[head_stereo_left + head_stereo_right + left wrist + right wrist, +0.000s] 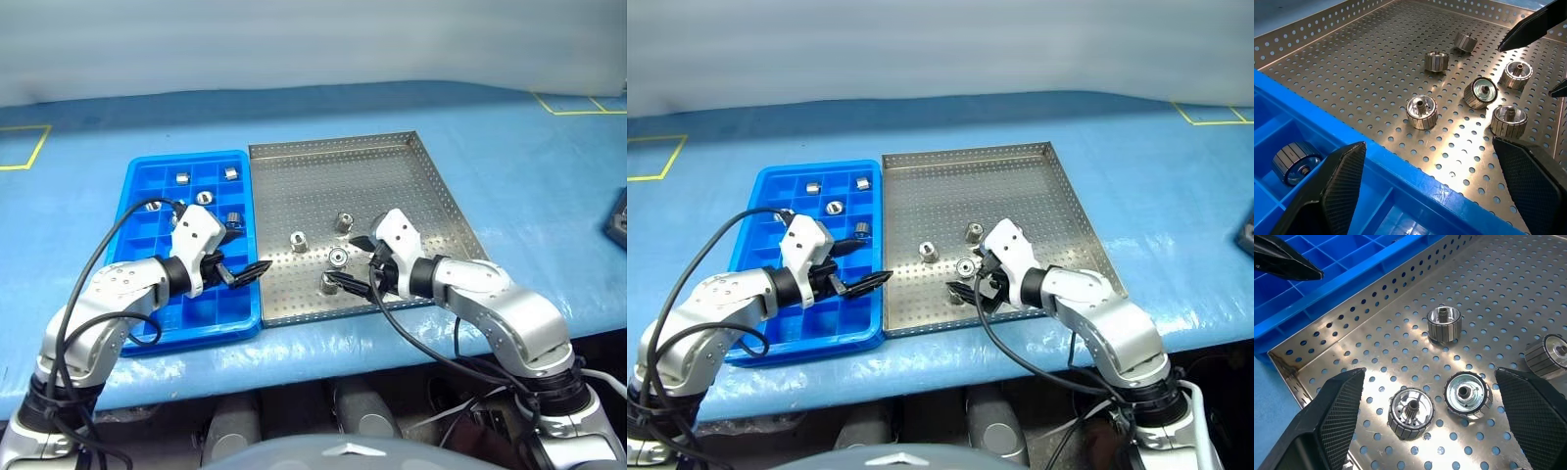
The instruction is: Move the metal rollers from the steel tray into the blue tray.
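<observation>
Several metal rollers (299, 240) lie loose in the near half of the steel tray (392, 166). Others sit in compartments of the blue tray (147, 323), one of them the roller (182, 177) at its far end. My left gripper (245, 255) hangs open over the blue tray's right rim, pointing at the steel tray, nothing between its fingers (1342, 186). My right gripper (351, 262) is open low over the steel tray's near edge. Two rollers (1410, 413) (1466, 394) lie on the floor between its fingers (1327, 421), untouched.
Both trays lie side by side on a blue table cover (549, 196) marked with yellow tape (29, 157). A dark object (619, 220) shows at the right edge. Black cables (108, 245) loop along both arms.
</observation>
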You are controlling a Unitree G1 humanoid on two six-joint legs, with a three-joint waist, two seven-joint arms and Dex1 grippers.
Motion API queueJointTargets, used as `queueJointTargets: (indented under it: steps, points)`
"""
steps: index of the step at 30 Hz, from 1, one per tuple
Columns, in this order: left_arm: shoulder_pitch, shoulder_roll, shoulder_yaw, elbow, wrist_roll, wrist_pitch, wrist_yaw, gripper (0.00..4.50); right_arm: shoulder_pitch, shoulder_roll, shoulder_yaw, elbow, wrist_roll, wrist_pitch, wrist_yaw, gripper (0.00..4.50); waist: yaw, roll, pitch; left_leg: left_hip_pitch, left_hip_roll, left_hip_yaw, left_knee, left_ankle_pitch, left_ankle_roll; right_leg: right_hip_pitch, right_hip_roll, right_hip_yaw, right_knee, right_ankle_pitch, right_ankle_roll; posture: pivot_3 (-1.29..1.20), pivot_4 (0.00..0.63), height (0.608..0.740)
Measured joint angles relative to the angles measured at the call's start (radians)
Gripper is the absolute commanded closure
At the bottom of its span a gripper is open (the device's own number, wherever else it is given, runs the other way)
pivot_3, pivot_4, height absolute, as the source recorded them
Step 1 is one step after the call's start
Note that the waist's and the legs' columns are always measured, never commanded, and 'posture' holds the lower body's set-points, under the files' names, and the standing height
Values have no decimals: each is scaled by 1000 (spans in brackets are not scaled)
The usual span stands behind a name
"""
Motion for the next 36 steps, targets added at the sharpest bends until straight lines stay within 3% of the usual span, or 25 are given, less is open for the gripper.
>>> queueJointTargets:
  steps: [31, 36]
  points:
    - [15, -1, 0, 0, -8, -6, -25, 0, 25, -10, 0, 0, -10, 0, -7, 13, 0, 0, 0, 0, 0, 0, 0, 0, 0, 0, 0, 0, 0, 0, 0, -96, 150, 740]
    - [-43, 14, -7, 8, -8, 6, -42, 0, 30, -11, 0, 0, -11, 0, -8, 13, 0, 0, 0, 0, 0, 0, 1, 0, 0, 0, 0, 0, 1, 0, 0, -105, 150, 740]
